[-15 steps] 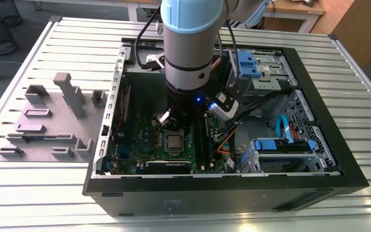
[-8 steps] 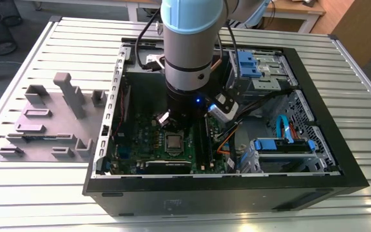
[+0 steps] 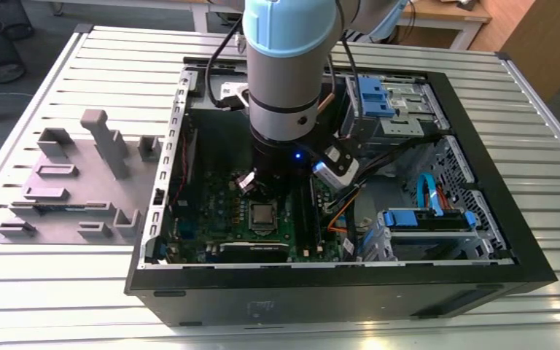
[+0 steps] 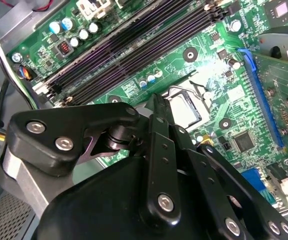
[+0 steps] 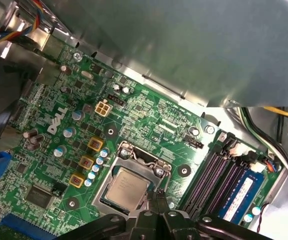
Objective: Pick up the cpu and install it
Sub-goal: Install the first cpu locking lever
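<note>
A: What is the biggest thing here?

B: The worktop point(image 3: 66, 80), with its long metal slats. The open computer case point(image 3: 499, 240) lies flat on it. The lilac-grey holder blocks point(image 3: 76, 182) stand just beside the case, on the exterior view's left.

A: And inside the case?

B: The green board point(image 5: 149, 112). The arm point(image 3: 290, 65) reaches straight down over it.

A: Where is the cpu?

B: The cpu point(image 5: 127, 187) sits flat in the socket frame point(image 5: 134, 165) on the board. Its shiny grey top faces up.

A: Is the gripper holding it?

B: No. The gripper point(image 5: 156, 199) is right at the chip's edge, its black tips pressed close together, pinching nothing.

A: How do we do this well?

B: I think go slow and straight. The chip should lie level with every edge inside the frame. Do not bump the long dark memory slots point(image 5: 219, 172) close by.
</note>
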Available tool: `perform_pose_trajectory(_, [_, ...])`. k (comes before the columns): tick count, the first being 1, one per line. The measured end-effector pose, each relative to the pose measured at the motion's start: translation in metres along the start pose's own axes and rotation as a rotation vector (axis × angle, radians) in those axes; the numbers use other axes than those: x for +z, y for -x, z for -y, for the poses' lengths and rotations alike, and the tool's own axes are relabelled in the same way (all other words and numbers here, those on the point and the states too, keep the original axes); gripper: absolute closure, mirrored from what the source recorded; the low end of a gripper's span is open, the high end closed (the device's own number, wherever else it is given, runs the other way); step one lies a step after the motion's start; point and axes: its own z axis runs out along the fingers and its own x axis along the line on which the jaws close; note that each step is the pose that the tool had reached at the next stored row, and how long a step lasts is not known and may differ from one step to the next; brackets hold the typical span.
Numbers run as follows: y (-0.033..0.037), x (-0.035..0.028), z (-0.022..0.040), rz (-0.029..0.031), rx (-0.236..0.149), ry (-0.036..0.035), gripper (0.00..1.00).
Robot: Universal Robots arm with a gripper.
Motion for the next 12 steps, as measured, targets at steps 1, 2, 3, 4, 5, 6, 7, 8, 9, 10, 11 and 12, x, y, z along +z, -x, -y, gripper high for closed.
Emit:
perform_pose_trajectory(1, [-0.0003,0.0005,0.0004,-0.0002,0.003,-0.0002,0.89])
perform_pose_trajectory(2, [-0.0006,0.0011,0.0009,-0.0005,0.006,-0.0003,0.89])
perform_pose_trajectory(3, [-0.0009,0.0016,0.0015,-0.0006,0.009,-0.0003,0.89])
perform_pose_trajectory(4, [-0.0012,0.002,0.002,-0.0008,0.012,-0.0004,0.89])
perform_pose_trajectory(5, [-0.0015,0.0022,0.0025,-0.0011,0.015,-0.0005,0.89])
perform_pose_trajectory(6, [-0.0016,0.0026,0.0028,-0.0011,0.018,-0.0006,0.89])
perform_pose_trajectory(7, [-0.0016,0.0029,0.003,-0.0012,0.021,-0.0006,0.89])
perform_pose_trajectory(8, [-0.0014,0.0031,0.0032,-0.0016,0.024,-0.0009,0.89])
perform_pose_trajectory(9, [-0.0009,0.0033,0.0035,-0.0024,0.027,-0.0018,0.89])
perform_pose_trajectory(10, [-0.0002,0.0036,0.0039,-0.003,0.03,-0.0026,0.89])
perform_pose_trajectory(11, [0.0005,0.0039,0.0043,-0.0034,0.032,-0.0032,0.89])
perform_pose_trajectory(12, [0.001,0.0041,0.0046,-0.0035,0.034,-0.0036,0.89])
